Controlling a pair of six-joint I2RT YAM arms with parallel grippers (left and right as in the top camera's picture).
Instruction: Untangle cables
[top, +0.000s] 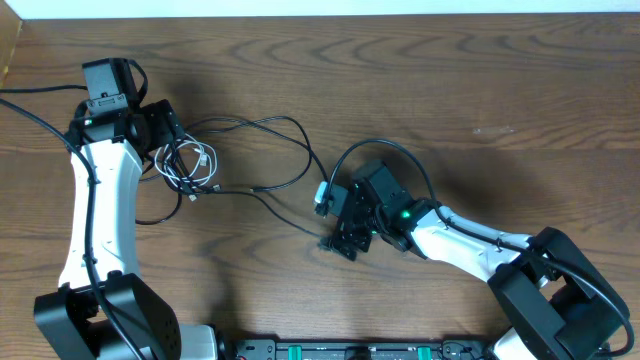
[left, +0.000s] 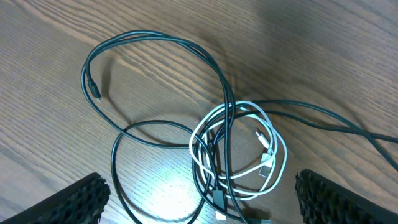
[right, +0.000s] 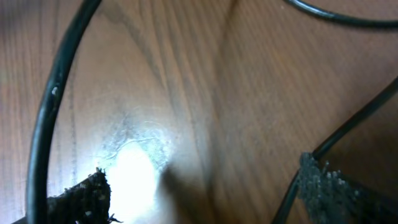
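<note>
The brown wood-grain table (top: 450, 90) is bare across its far and right-hand stretches, so there is open room to draw cord out that way. The knot itself sits toward my left side of the table. The 2 long thin black cables (top: 270, 120) fan out from that knot, 1 arc sweeping toward the middle of the table and a strand running on to my right gripper (top: 340, 235). That gripper is low over the wood with its fingers apart. Bare table lies between them, a black strand runs close beside each finger, and it grips nothing.

My left gripper (left: 199, 186) is the nearer 1 to the knot, hanging directly above it with fingers wide apart and empty. The short white cable wound in small loops (left: 245, 106) lies between those fingers, with black cord threaded through its ring. The coil lies flat, so I judge a straight descent onto it suits best.
</note>
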